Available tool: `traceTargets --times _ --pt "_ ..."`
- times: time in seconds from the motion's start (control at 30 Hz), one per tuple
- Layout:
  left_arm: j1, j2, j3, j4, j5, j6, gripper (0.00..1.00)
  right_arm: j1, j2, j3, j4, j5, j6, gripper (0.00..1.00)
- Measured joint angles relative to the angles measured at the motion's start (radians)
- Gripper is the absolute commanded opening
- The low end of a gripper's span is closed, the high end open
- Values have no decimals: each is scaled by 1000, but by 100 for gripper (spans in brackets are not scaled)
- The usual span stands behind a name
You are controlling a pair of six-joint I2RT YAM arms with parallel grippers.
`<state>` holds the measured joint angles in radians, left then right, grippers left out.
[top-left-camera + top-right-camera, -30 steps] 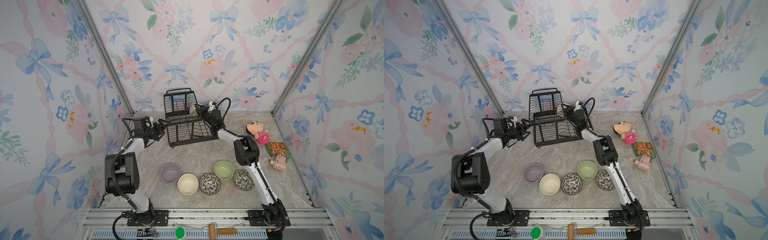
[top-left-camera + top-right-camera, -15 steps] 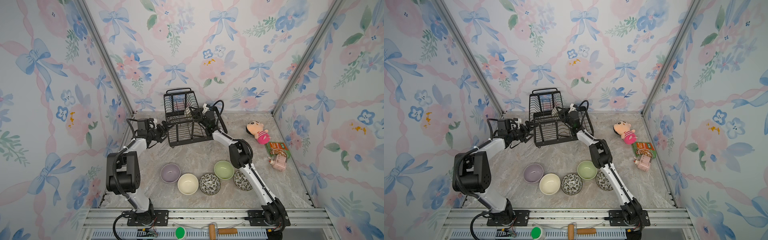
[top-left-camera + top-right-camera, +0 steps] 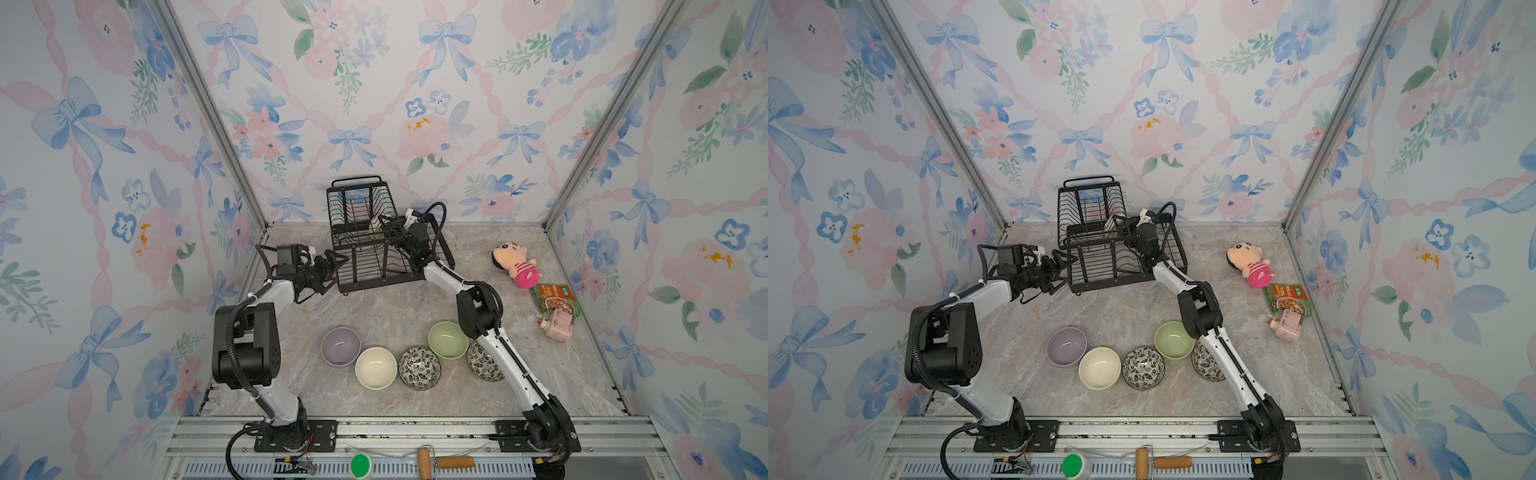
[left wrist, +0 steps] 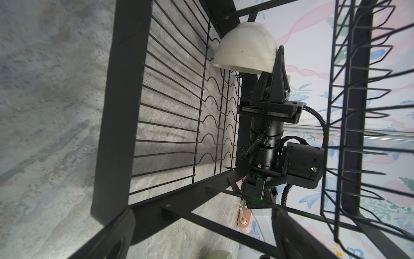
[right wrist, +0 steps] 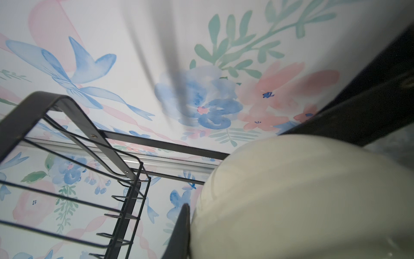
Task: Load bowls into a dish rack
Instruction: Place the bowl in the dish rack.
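Plainly, the left wrist view shows the right gripper [image 4: 267,72] pinching the cream bowl [image 4: 244,48] by its rim inside the dish rack [image 4: 125,89]; both top views show the left gripper [image 3: 337,268] spread wide beside the rack's left edge.

A soft plush doll with black hair and a pink striped top [image 3: 515,264] lies on the grey-beige marble-patterned worktop [image 3: 374,307] near the right wall. Just in front of it lies a flat green printed food packet [image 3: 555,298], and touching that packet's near edge is a small pale pink plastic toy [image 3: 557,325]. On the front metal rail [image 3: 415,430] sit a round green cap [image 3: 360,465] and a wooden-handled tool [image 3: 444,461]. Floral bow-patterned wallpaper [image 3: 374,83] covers the walls
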<state>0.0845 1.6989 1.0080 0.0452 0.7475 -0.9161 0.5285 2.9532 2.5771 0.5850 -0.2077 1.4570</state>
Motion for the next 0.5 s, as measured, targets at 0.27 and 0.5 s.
traceTargets --times 0.27,0.5 --pt "-1 13 5 1 4 6 98 17 -98 -169 18 4 -52 0" --pt "-1 13 5 1 5 6 98 23 -187 -349 73 40 -73 5"
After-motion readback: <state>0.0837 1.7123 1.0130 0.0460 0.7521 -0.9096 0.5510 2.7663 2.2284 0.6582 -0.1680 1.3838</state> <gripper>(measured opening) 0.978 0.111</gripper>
